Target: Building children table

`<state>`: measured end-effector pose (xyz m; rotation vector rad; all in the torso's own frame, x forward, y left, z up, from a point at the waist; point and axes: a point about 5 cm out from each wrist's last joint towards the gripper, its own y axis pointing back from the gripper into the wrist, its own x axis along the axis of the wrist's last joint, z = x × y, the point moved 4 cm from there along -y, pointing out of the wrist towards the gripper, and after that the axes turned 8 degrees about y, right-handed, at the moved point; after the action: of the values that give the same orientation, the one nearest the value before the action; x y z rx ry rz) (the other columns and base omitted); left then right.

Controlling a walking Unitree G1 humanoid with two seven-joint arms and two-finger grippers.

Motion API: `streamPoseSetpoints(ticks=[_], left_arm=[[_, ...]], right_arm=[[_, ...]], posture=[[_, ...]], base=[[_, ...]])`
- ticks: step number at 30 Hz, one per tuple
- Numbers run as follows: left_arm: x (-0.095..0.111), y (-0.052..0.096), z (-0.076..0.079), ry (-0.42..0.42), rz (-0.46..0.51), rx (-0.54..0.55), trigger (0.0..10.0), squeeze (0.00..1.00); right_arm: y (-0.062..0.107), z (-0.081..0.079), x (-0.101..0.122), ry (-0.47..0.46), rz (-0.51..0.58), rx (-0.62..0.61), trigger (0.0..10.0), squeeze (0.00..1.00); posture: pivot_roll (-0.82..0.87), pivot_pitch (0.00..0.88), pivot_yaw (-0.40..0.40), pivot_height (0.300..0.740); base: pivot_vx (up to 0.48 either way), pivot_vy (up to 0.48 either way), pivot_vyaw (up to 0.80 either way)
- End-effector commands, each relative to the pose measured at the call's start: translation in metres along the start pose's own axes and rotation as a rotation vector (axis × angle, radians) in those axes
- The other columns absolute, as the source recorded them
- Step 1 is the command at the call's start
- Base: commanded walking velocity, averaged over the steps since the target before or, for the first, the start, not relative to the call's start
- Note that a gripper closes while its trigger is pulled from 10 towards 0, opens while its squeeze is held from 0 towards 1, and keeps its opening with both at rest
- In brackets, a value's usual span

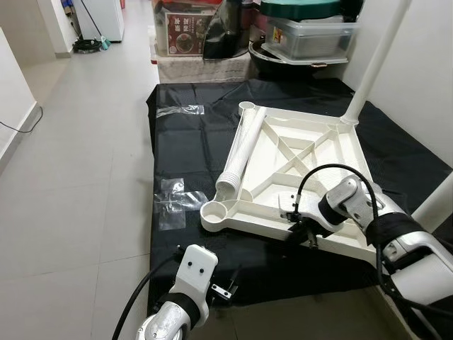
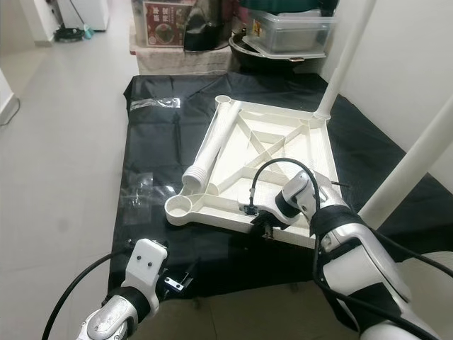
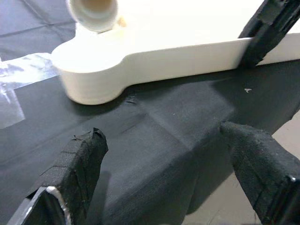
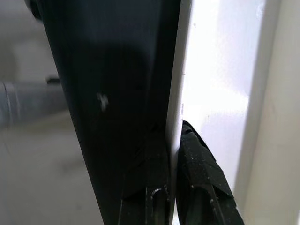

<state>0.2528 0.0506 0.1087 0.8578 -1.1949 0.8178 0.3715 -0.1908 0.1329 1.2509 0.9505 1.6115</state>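
Observation:
The white children's table top (image 1: 249,224) lies upside down on a black cloth (image 1: 191,152) over a table. A loose white leg (image 1: 241,152) lies across it, its ribbed end by the near-left corner socket (image 1: 214,210). Two white legs stand upright, one in the far right corner (image 1: 374,64) and one at the near right (image 1: 433,202). My right gripper (image 1: 299,230) is shut on the table top's near rim (image 4: 176,93), one finger on each side. My left gripper (image 3: 161,136) hovers open over the cloth just before that corner socket (image 3: 89,70), holding nothing.
Strips of clear tape lie on the cloth's left part. Boxes and a plastic tub (image 1: 311,35) are stacked behind the cloth. A white wall (image 1: 425,64) runs along the right. Grey tiled floor (image 1: 78,177) stretches to the left.

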Motion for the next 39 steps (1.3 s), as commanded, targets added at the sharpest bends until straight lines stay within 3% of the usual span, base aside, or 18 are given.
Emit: streamPoseSetpoints(ticks=[1,6,9,12,14,19,29,31,32,39], left_arm=[[-0.006,0.001,-0.001,-0.003,-0.024,0.004,10.0,0.0],[-0.005,0.001,-0.001,-0.004,-0.023,0.005,10.0,0.0],[-0.005,0.001,-0.001,-0.004,-0.022,0.005,10.0,0.0],[-0.005,0.001,-0.001,-0.004,-0.022,0.005,10.0,0.0],[-0.005,0.001,-0.001,-0.004,-0.021,0.006,10.0,0.0],[-0.005,0.0,-0.002,-0.004,-0.023,0.006,10.0,0.0],[-0.005,-0.001,-0.002,-0.007,-0.024,0.007,10.0,0.0],[-0.004,-0.001,-0.002,-0.007,-0.023,0.007,10.0,0.0],[-0.005,-0.001,-0.002,-0.006,-0.024,0.007,10.0,0.0],[-0.005,-0.001,-0.003,-0.006,-0.024,0.008,10.0,0.0]], right_arm=[[-0.004,-0.008,-0.012,0.088,-0.108,0.055,0.0,0.0],[0.0,-0.007,-0.019,0.122,-0.154,0.053,0.0,0.0],[0.008,-0.005,-0.034,0.154,-0.251,0.032,0.0,0.0],[0.008,-0.005,-0.034,0.154,-0.251,0.032,0.0,0.0],[0.019,-0.004,-0.051,0.183,-0.349,0.021,0.0,0.0],[0.027,-0.003,-0.063,0.198,-0.421,0.007,0.0,0.0],[0.035,0.001,-0.077,0.293,-0.55,-0.025,0.0,0.0],[0.033,0.002,-0.075,0.284,-0.533,-0.035,0.0,0.0],[0.03,0.004,-0.07,0.275,-0.502,-0.053,10.0,0.0],[0.022,0.01,-0.055,0.291,-0.427,-0.098,10.0,0.0]], posture=[[0.06,0.089,-0.093,0.74],[0.06,0.091,-0.093,0.74],[0.06,0.093,-0.094,0.74],[0.06,0.093,-0.094,0.74],[0.06,0.099,-0.092,0.74],[0.06,0.101,-0.091,0.74],[0.06,0.101,-0.089,0.74],[0.06,0.101,-0.089,0.74],[0.06,0.1,-0.088,0.74],[0.06,0.099,-0.088,0.74]], base=[[0.0,0.0,0.0],[0.0,0.0,0.0],[0.0,0.0,0.0],[0.0,0.0,0.0],[0.0,0.0,0.0],[0.0,0.0,0.0],[0.0,0.0,0.0],[0.0,0.0,0.0],[0.0,0.0,0.0],[0.0,0.0,0.0]])
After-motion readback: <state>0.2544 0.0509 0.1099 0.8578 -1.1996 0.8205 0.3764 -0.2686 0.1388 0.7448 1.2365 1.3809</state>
